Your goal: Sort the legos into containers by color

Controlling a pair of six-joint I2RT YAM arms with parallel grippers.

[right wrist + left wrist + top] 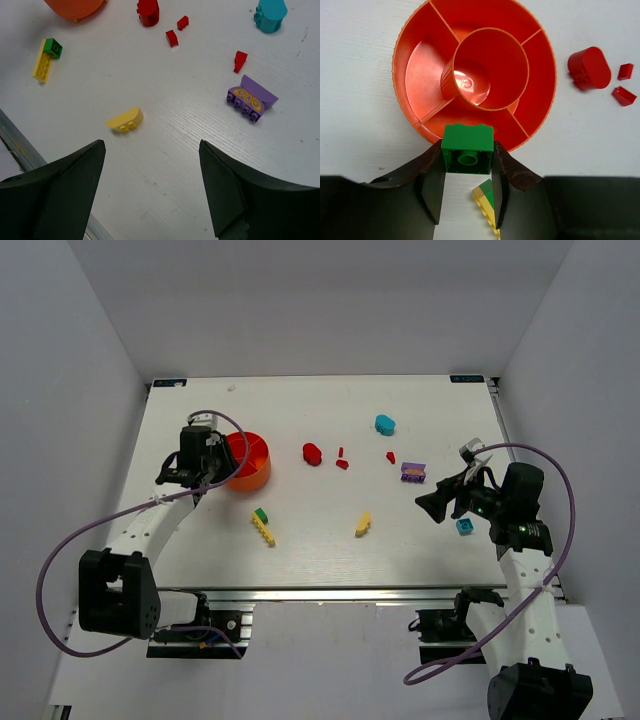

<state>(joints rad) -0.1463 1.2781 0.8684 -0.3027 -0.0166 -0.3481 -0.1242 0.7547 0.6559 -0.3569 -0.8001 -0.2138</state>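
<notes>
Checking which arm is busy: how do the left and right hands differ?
The left hand grips a green brick; the right hand is empty. Left jaws are narrow on the brick, right jaws wide open. The left hand hangs at the rim of the orange bowl; the right hand over the table, away from it. Both are black.

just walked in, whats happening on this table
It's a colour-sorting job. The left tool grips a green brick right at the rim of the orange bowl, whose sections look empty. The right tool hangs open and empty over the table, where a yellow brick, a purple brick, a cyan brick and red pieces lie loose.
</notes>
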